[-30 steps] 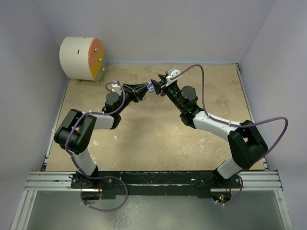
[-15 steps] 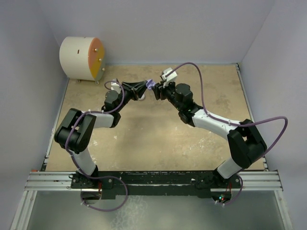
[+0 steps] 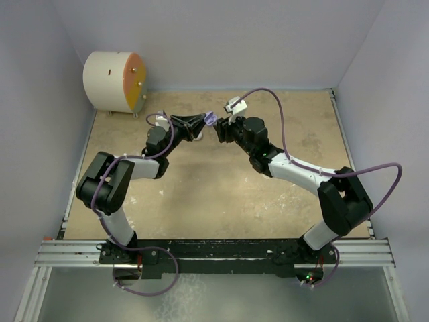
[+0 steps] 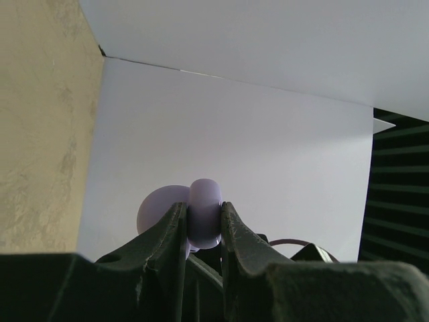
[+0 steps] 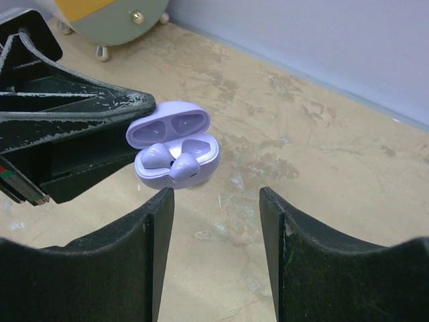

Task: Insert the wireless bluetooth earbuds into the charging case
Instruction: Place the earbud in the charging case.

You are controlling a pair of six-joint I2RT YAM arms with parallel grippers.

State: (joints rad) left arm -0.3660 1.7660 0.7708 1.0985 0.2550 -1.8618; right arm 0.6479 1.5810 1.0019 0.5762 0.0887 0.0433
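While the left fingers [image 4: 167, 235] clamp the charging case [image 5: 175, 144] off the surface [image 5: 301, 168] at left-centre of frame, lid hinged open toward the right arm for access, both earbuds [image 5: 167, 161] appear seated inside. Right fingers [image 5: 151, 255], lower frame, spread wide and empty, presumably poised to check seating or shut the lid.

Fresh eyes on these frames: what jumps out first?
The open lilac charging case, two earbuds in its lower half, is pinched in the left gripper above the far middle of the table. The right gripper faces it, jaws open and empty. A white drum with an orange face sits in the far left corner.
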